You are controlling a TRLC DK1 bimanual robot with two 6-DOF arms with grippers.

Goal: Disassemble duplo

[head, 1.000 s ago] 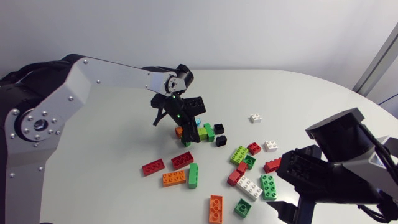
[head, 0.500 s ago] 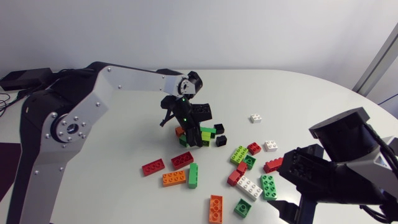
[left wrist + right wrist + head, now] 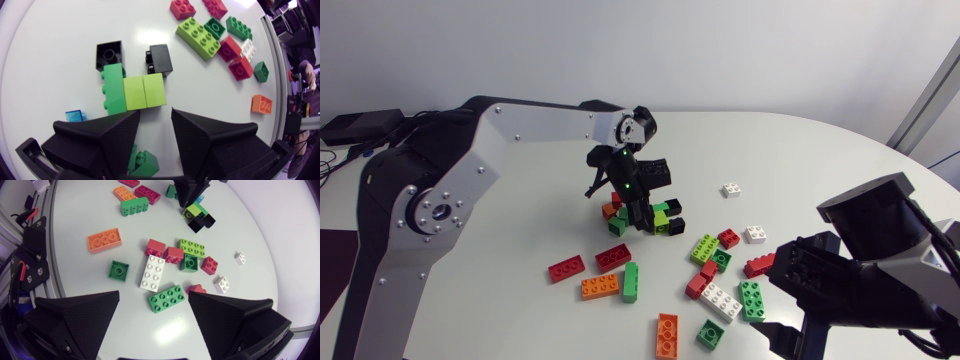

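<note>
The left tool hung open over the joined green-and-lime plastic brick cluster; approach step, nothing gripped yet. Next, it likely had to descend and clamp one brick.

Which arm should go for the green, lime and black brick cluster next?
Left, probably. The left gripper is open and hangs right over the brick cluster, fingers just short of its lime end. The right gripper is open too, but sits over loose bricks, well away from it.

The white table has a smooth top and a curved far edge.
</note>
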